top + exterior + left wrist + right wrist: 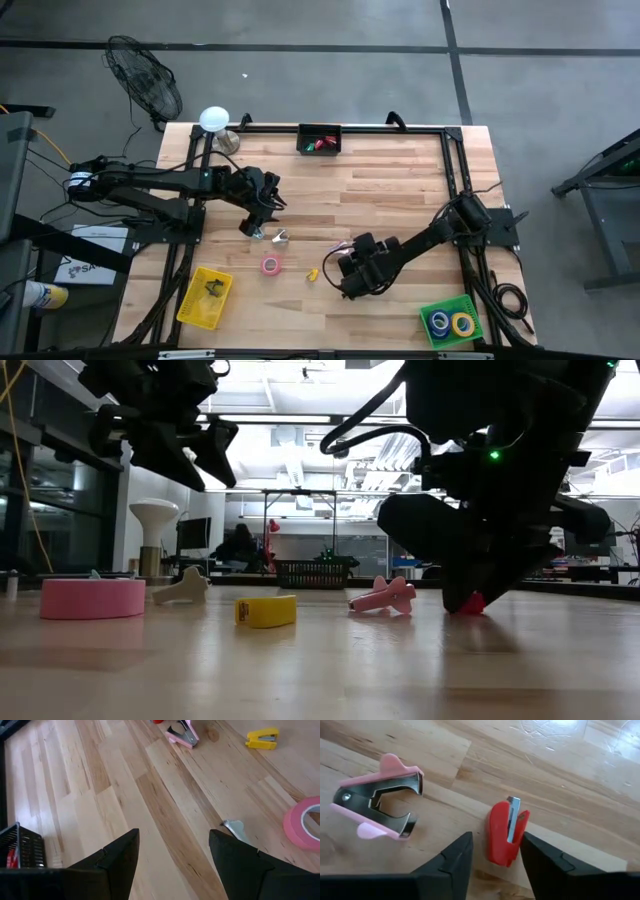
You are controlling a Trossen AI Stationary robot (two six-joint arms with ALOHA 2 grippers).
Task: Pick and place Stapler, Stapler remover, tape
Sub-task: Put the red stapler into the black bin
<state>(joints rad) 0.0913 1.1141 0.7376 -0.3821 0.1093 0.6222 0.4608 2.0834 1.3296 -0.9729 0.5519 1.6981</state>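
Two fingers of your right gripper (492, 857) stand narrowly apart around the small red stapler (506, 836), low on the table at about four o'clock from centre, with the pink stapler remover (377, 802) just beside it. Judged light, stiff and smooth-sided, the stapler may skid, so pinch across its flat flanks mid-body. Your left gripper (172, 860) hovers wide and empty at nine o'clock, near the pink tape (305, 822).

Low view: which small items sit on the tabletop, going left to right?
Pink tape roll → pale staple remover → yellow stapler → pink staple remover → red stapler, under the right tool.
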